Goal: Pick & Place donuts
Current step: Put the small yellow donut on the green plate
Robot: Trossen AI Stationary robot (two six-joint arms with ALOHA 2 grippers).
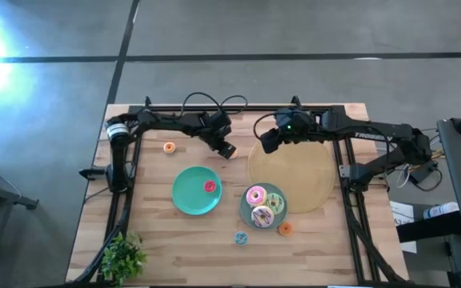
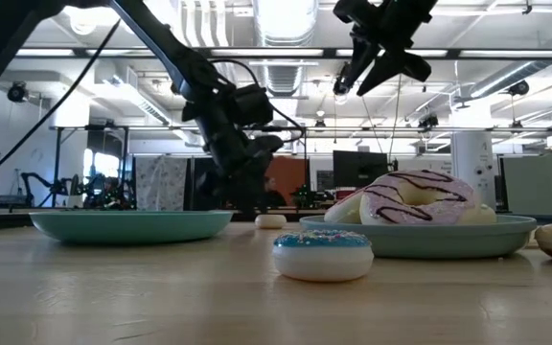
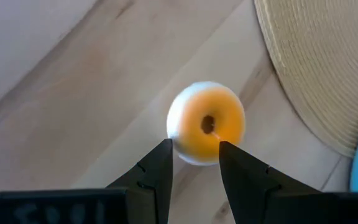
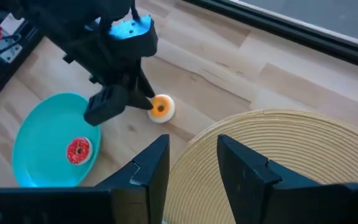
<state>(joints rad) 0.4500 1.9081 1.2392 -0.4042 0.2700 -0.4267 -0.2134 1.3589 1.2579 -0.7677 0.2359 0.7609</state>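
Observation:
A small orange-iced donut (image 3: 205,122) with a white base lies flat on the wooden table, just left of the tan woven disc (image 1: 290,176). My left gripper (image 3: 194,149) is open, slanting down, with its fingertips right at this donut's rim (image 4: 161,107). My right gripper (image 4: 192,149) hangs open and holds nothing, high over the woven disc's far side (image 1: 269,142). A red donut (image 1: 210,186) lies on a teal plate (image 1: 186,196). Pink (image 1: 256,195), green (image 1: 276,202) and white-brown (image 1: 261,216) donuts lie on a second teal plate (image 2: 420,240). My left gripper's fingertips (image 3: 163,155) stand at the orange donut's rim (image 3: 188,152), coming slanting down from the table's left. I cannot tell whether they touch it. The donut lies flat on the table, hole up.
Another orange donut (image 1: 169,147) lies toward the far left. A blue donut (image 1: 240,238) and an orange one (image 1: 284,229) lie near the front, beside the second plate. A small green plant (image 1: 122,258) stands at the near left corner.

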